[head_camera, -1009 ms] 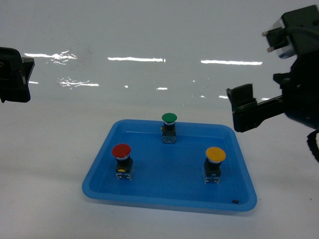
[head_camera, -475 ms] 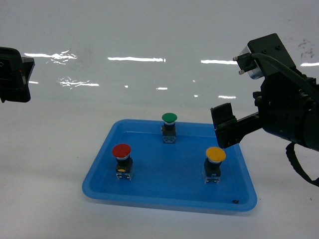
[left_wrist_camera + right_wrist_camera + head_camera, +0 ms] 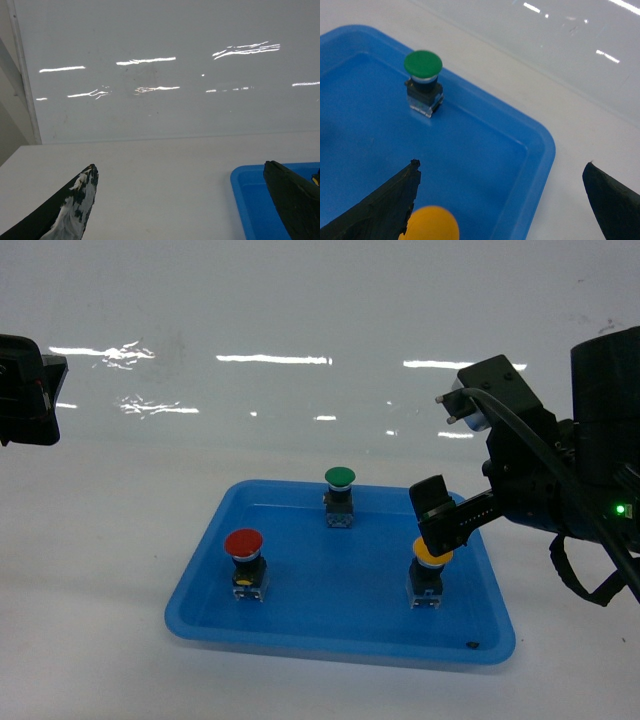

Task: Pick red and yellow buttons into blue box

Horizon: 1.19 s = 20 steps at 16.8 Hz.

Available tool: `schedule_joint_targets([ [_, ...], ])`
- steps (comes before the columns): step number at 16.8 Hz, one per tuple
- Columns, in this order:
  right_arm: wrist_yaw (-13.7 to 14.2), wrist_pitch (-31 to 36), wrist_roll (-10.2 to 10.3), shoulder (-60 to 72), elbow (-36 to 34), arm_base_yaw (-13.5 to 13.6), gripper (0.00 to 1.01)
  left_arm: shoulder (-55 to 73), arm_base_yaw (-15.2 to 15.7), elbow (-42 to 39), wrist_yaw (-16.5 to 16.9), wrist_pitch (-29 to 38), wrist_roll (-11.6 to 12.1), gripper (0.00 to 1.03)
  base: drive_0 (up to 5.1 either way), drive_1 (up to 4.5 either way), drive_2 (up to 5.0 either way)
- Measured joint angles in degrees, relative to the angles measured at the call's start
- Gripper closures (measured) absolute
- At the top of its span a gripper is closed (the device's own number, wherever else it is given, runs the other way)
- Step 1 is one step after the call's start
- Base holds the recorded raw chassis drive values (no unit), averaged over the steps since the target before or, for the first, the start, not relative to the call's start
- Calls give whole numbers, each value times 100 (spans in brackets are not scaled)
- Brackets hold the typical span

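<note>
The red button (image 3: 243, 543) stands at the left of a shallow blue tray (image 3: 200, 615). At the tray's right is the yellow button (image 3: 426, 580), its cap partly covered by a finger of my right gripper (image 3: 445, 525). In the right wrist view that gripper (image 3: 502, 163) is open, with the yellow cap (image 3: 430, 224) low beside its left finger (image 3: 385, 205). My left gripper (image 3: 180, 166) is open over bare table left of the tray (image 3: 245, 200). Only its dark body (image 3: 25, 390) shows in the head view. The blue box is the tray itself.
A green button (image 3: 340, 478) stands at the back of the tray and shows ahead of the right gripper (image 3: 423, 63). A small black speck (image 3: 472, 645) lies in the tray's front right corner. A glossy white wall rises behind the white table (image 3: 100, 540).
My right arm has swung left and down from the tray's right side, and its finger now overlaps the yellow cap. The left arm and the buttons have not moved.
</note>
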Motion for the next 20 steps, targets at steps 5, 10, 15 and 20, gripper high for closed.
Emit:
schedule_joint_targets([
  [5,-238,111,-109,42,136,219,3,0,0,0,2,0,0,5,0,0,0],
  [10,-251,-170,-133,52,181,245,3,0,0,0,2,-2,0,5,0,0,0],
  [15,-205,-953,-393,382,623,258,3,0,0,0,2,0,-2,5,0,0,0],
  [20,-120,-1029,-446,636,603,332,3,0,0,0,2,0,0,5,0,0,0],
])
